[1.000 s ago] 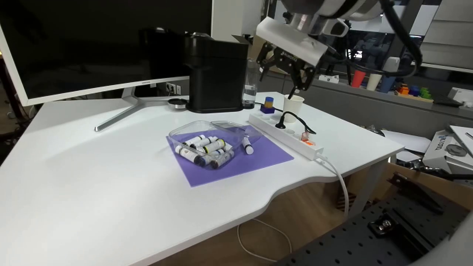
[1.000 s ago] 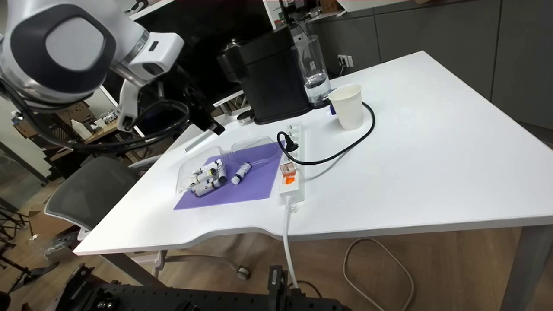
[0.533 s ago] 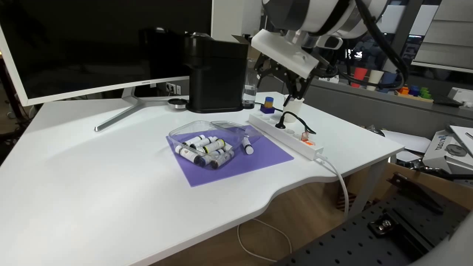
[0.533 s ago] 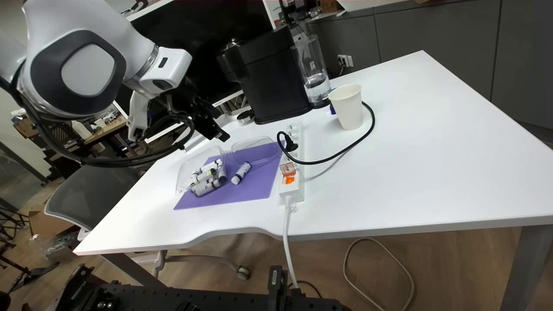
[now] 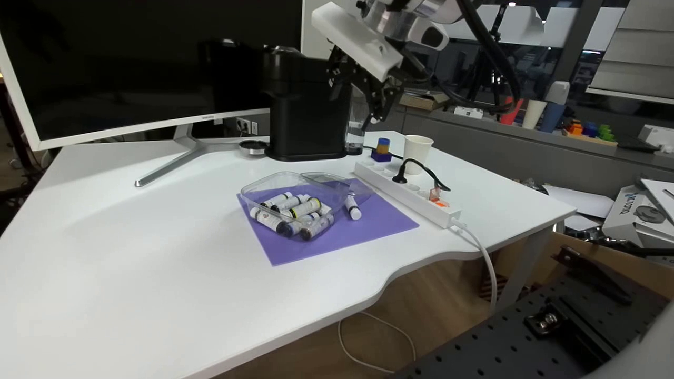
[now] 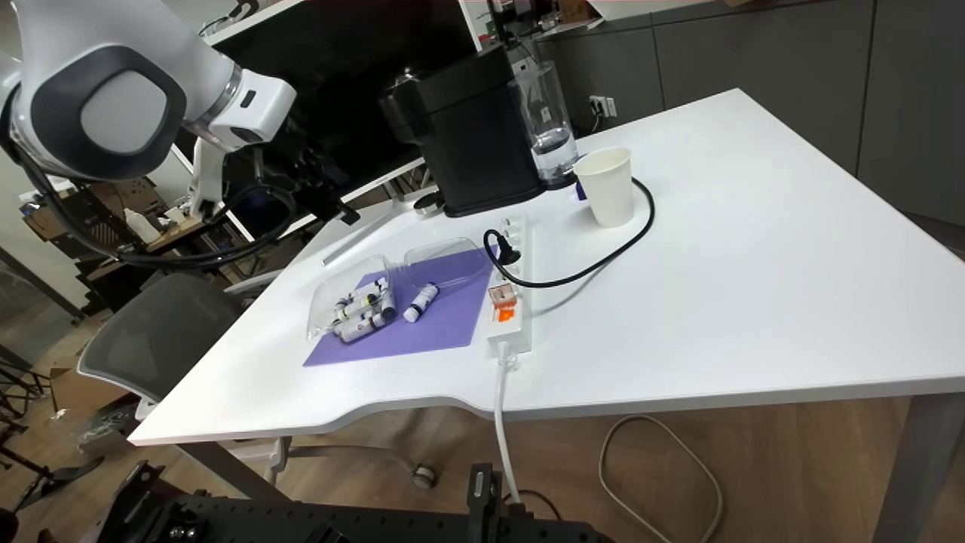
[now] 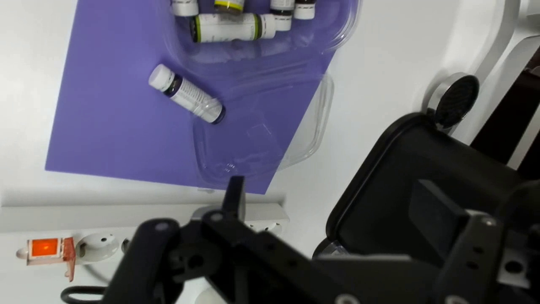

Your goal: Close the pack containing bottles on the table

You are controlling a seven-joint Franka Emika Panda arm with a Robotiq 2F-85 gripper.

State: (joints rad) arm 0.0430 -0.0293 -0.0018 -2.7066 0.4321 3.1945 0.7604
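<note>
Clear plastic pack (image 7: 253, 69) lies open, partly on the flat purple sheet (image 7: 114, 139), on the large white table (image 6: 716, 264), long axis running tray (image 7: 257, 48) to lid (image 7: 253, 139), lid end pointing toward the long white power strip (image 5: 405, 198); tray holds several small white cylindrical bottles (image 5: 304, 208) with dark ends, 1 loose white bottle (image 7: 192, 97) lies outside, cap (image 7: 161, 77) aimed away from lid in the wrist view. White-and-grey robot arm (image 6: 128, 105) reaches in from upper left in an exterior view, black 2-finger gripper (image 7: 335, 204) angled down, fingers spread wide, above the table, apart from the pack.
</note>
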